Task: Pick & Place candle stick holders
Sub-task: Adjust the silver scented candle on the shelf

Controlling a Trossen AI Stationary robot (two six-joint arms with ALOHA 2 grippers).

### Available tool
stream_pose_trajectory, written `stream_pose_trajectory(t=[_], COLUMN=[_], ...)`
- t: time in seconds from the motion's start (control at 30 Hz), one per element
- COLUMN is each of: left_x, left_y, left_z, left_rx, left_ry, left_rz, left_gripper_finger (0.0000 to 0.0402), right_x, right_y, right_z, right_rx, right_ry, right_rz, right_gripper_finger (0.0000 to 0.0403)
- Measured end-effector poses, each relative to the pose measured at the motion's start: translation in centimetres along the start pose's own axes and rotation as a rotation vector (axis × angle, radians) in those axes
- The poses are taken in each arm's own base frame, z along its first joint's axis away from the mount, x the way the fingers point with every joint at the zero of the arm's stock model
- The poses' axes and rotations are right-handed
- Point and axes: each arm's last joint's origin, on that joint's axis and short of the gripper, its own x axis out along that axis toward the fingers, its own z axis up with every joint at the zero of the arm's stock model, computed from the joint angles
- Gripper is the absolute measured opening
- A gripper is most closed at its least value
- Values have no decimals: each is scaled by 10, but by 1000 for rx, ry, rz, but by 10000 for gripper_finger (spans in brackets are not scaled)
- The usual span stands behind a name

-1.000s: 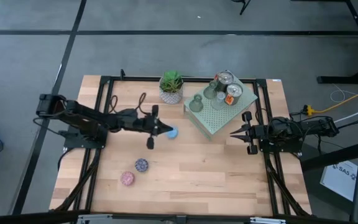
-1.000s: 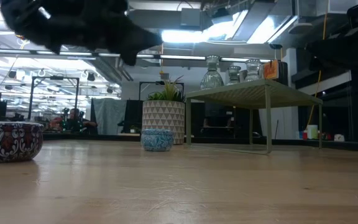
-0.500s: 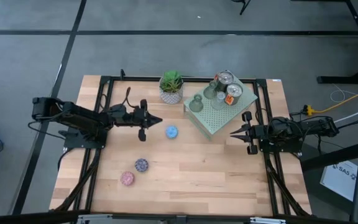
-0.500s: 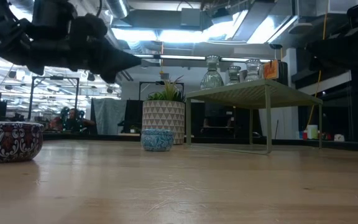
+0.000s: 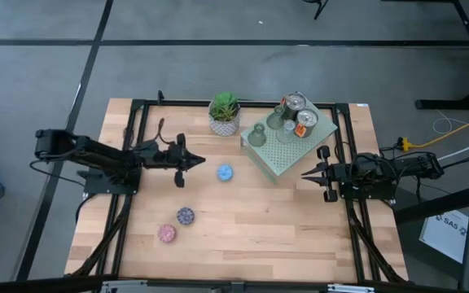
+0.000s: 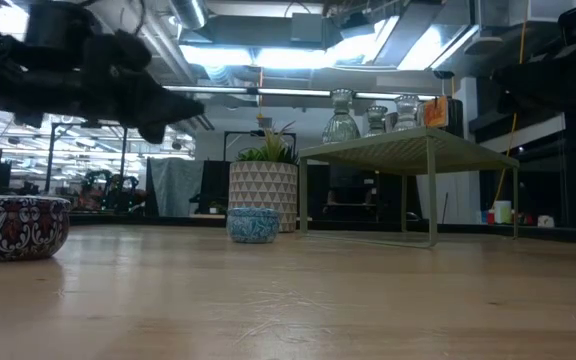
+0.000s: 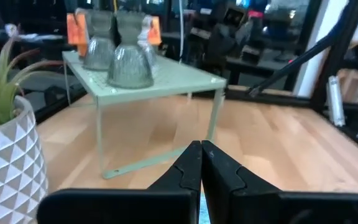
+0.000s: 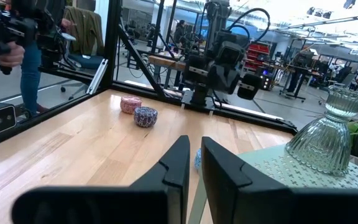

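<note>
A blue candle stick holder [image 5: 225, 172] stands on its base on the wooden table, near the middle. My left gripper [image 5: 202, 162] is shut and empty, a short way to the holder's left and pointing level at it. A purple mosaic holder [image 5: 186, 216] and a pink one [image 5: 166, 233] stand nearer the front left. A clear glass holder [image 5: 256, 134] and shiny silver-copper ones [image 5: 297, 103] stand on the pale green perforated slab [image 5: 277, 155]. My right gripper [image 5: 304, 173] is shut and empty at the right, beside the slab.
A green plant in a white pot [image 5: 224, 115] stands at the far edge, left of the slab. The slab stands on thin legs [image 6: 432, 200]. Black frame rails [image 5: 130, 146] run along the table's left and right sides. A person [image 8: 30, 43] stands beyond the table.
My left gripper has drawn back from the blue holder toward the table's left edge and has sunk a little, still pointing level. The blue holder stays where it was on the table.
</note>
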Motion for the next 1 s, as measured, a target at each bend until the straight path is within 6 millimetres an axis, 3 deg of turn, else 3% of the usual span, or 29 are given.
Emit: stream_pose_trajectory(t=[0.27, 0.7, 1.0], left_x=[-30, -54, -59], left_y=[1, 0, 0], left_z=[-4, -1, -9], left_rx=[-44, 16, -35], left_ry=[8, 61, 150], left_rz=[82, 134, 121], left_gripper_finger=[5, 6, 6], right_x=[0, 0, 0], right_y=[0, 0, 0], right_z=[0, 0, 0], right_rx=[0, 0, 0], right_ry=[0, 0, 0], right_rz=[-1, -1, 0], right_gripper_finger=[43, 43, 44])
